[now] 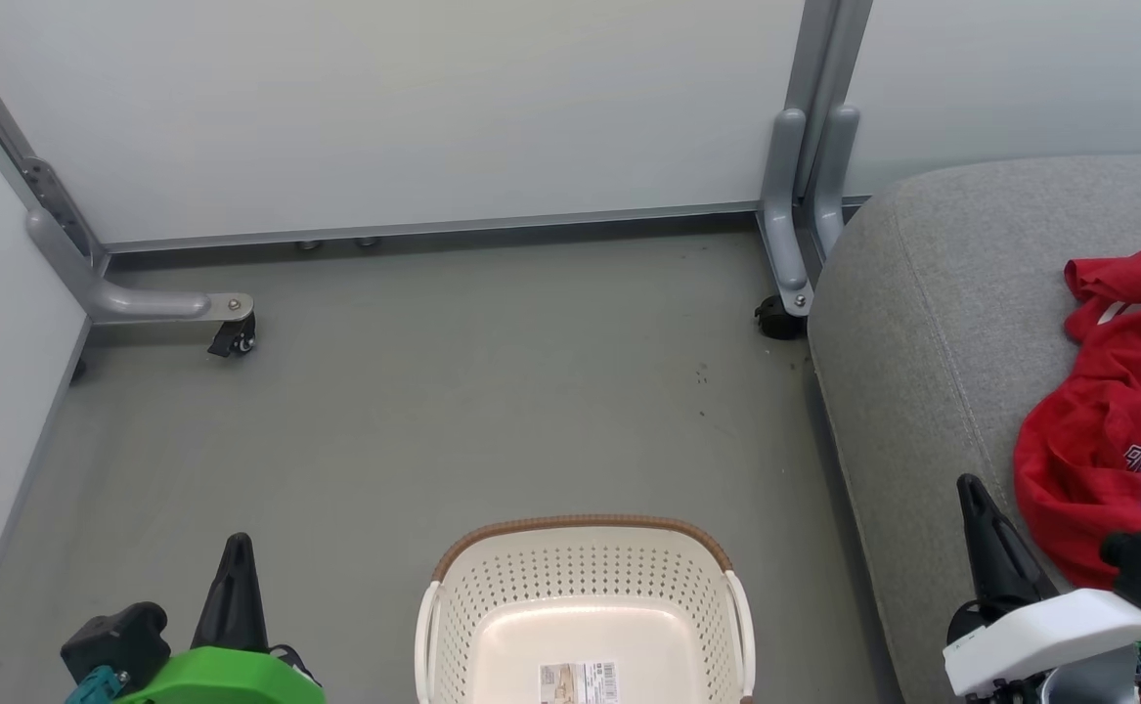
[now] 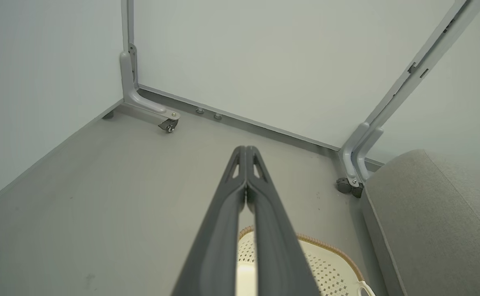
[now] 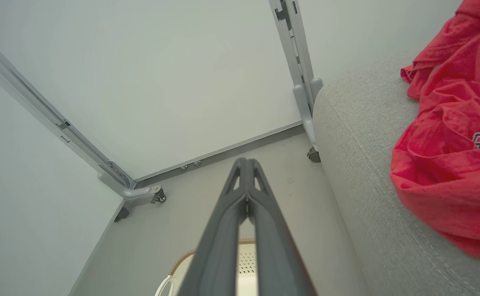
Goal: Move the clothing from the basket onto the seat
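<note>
Lying crumpled on the seat [image 1: 922, 323], the clothing [image 1: 1113, 420] spreads toward the cushion's right side in the head view, white patch and lettering facing up, well back from the rounded left corner. The basket [image 1: 585, 596] stands on the grey floor [image 1: 433, 411] near the seat's left edge, a paper label [image 1: 578, 682] on its bottom. The left gripper [image 2: 246, 152] hangs over the floor left of the basket, its dark fingers pressed tip to tip. The right gripper [image 3: 246, 162] hangs over the seat's near left edge, just beside the clothing, fingers likewise pinched tight together and gripping no cloth.
</note>
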